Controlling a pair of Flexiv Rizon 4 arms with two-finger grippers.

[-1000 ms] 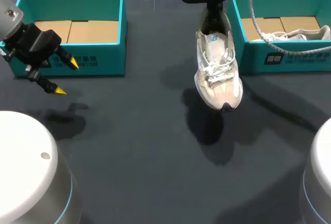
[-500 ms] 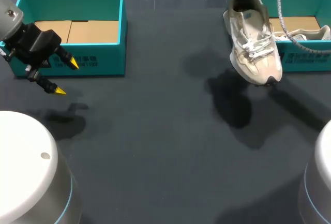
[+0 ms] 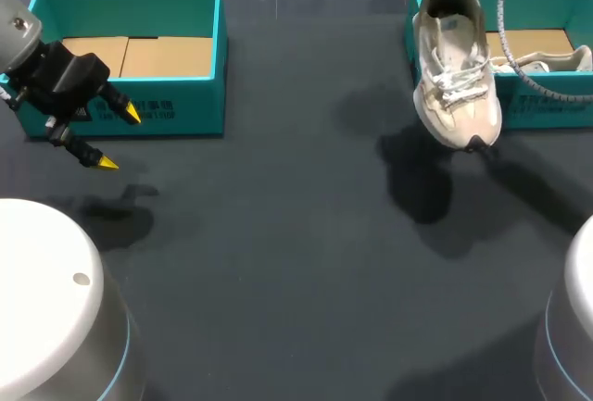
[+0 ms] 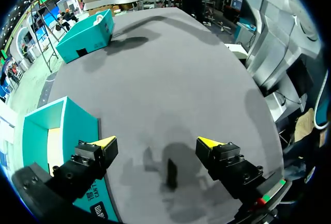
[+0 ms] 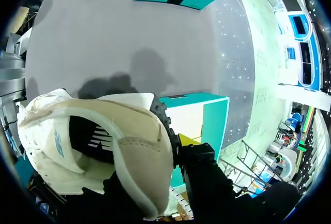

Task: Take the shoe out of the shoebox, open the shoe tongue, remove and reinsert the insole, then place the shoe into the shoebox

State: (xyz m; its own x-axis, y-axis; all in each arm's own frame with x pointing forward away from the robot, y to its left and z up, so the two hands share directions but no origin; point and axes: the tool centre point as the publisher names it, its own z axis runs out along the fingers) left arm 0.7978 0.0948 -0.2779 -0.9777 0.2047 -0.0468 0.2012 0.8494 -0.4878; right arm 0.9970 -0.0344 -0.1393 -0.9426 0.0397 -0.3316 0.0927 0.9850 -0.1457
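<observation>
sneaker: white sneaker (image 3: 454, 81) hangs in the air from its heel. The toe points down and toward the robot. Its shadow lies apart from the toe, so I judge it clear of the table (image 3: 278, 262).
right gripper: right gripper (image 5: 176, 144) is clamped on the heel collar. One yellow tip shows outside the heel in the wrist view and the other finger is hidden by the shoe. I judge the grip holds, since the shoe hangs free.
left gripper: left gripper (image 3: 119, 138) has its fingers spread wide with nothing between them. It sits in front of the left shoebox (image 3: 199, 114).
right shoebox: right shoebox (image 3: 556, 114) is teal and already holds a second sneaker (image 3: 556, 60) against its far right side. Bare cardboard floor shows nearer the held shoe.
key relation: seen from the head camera, the sneaker overlaps the box's near left corner. The open floor lies to my right of it and farther from the robot.
long axis: the sneaker runs heel-far to toe-near, roughly across the box's long side. I judge it needs a turn, or a heel-first drop, to fit beside the second sneaker.
nearer arm: the right arm has the shoe at the box. The left gripper is well apart, across the table.
risk: the toe or sole may catch the box's left wall on the way in. A grey cable (image 3: 505, 12) hangs close to the heel.
stage: cannot tell from this moment alone whether the insole steps are done.
</observation>
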